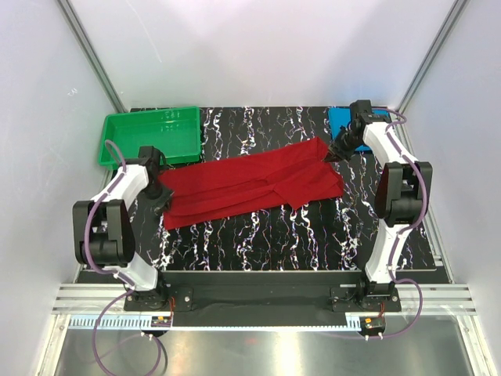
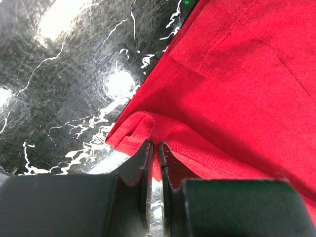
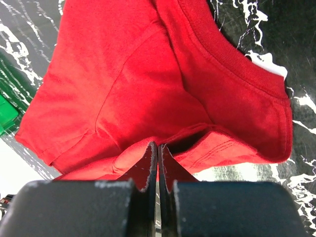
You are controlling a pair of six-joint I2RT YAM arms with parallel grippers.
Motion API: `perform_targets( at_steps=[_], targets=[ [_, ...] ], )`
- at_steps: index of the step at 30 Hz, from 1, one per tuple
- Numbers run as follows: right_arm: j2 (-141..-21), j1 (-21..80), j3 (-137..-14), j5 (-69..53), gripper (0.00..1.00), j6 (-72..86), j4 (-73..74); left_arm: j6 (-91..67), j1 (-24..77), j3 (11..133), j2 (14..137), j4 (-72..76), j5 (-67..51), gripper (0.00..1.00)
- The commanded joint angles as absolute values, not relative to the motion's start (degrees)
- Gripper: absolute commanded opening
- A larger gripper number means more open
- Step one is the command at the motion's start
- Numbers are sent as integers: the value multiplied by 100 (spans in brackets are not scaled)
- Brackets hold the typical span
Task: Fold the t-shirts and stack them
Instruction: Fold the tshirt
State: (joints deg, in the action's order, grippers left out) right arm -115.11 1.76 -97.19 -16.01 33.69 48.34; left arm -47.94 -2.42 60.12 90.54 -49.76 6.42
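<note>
A: Where is the red t-shirt [image 1: 250, 184]?
B: Stretched across the middle of the worktop [image 1: 313, 235]. The left fingers [image 2: 145, 154] pinch its left end, the right fingers [image 3: 150, 154] its right end. A blue tray lies at the far right corner.

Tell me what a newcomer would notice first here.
The deep red t-shirt lies stretched slantwise across the middle of the black marbled table, with the left gripper shut on its left end and the right gripper shut on its far right edge. Behind it, a green tray sits at the far left corner and a blue tray at the far right.
</note>
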Motion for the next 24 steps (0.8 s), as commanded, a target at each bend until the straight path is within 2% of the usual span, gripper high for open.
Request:
perform_targets(
  at_steps=[1, 24],
  targets=[
    [-11654, 202, -10045, -1573, 0, 3384, 4816, -4667, -308, 6328, 9149, -4887, 624, 11],
    [-12313, 193, -10652, -1582, 0, 3419, 4896, -4553, -413, 6671, 9738, -4816, 606, 16]
  ],
)
